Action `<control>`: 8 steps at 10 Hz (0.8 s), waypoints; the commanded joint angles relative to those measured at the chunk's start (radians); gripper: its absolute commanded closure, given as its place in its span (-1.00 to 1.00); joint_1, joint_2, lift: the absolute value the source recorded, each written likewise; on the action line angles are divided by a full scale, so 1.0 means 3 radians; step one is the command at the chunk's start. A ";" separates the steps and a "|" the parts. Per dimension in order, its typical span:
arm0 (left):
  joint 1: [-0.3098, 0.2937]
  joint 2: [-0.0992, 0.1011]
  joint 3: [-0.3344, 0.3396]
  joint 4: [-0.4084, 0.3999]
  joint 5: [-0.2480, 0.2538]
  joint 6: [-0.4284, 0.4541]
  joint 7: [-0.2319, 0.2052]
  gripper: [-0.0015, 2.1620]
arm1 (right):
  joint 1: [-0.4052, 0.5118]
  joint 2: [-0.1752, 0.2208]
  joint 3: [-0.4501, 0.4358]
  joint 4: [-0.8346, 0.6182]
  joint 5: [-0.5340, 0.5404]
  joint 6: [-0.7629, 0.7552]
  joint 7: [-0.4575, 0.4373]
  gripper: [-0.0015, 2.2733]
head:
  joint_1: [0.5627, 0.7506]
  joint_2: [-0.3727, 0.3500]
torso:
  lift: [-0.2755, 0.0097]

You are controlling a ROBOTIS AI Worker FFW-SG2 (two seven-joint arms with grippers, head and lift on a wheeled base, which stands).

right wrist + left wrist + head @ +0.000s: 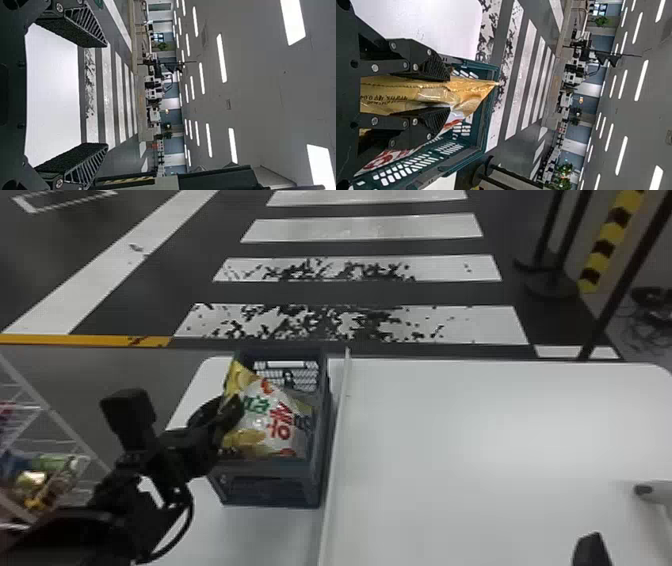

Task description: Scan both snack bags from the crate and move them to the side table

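Snack bag (265, 415) in crate (272, 487) beside divider (346, 380)

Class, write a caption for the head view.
The left gripper on a snack bag, inside the crate beside a white divider.

That left arm (157, 460) slants in from the head view's lower left, the left gripper (231, 410) clamped, its jaws drawn close; over there at lower right sits the right gripper (591, 551), jaws spread wide.

Crosswalk (361, 227): white on dark floor (350, 292), worn in patches
Striped post (603, 247): yellow and black, far right
Cables (645, 319): probably, tangled at right edge
Ceiling lights (641, 80): lit, in rows
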 commanded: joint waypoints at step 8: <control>0.0092 0.0026 0.0133 -0.0378 0.0138 -0.0194 0.0252 0.74 | -0.0002 0.0007 0.0042 0.0002 0.0023 -0.0041 0.0000 -0.90 | 0.41 0.46 | 0.26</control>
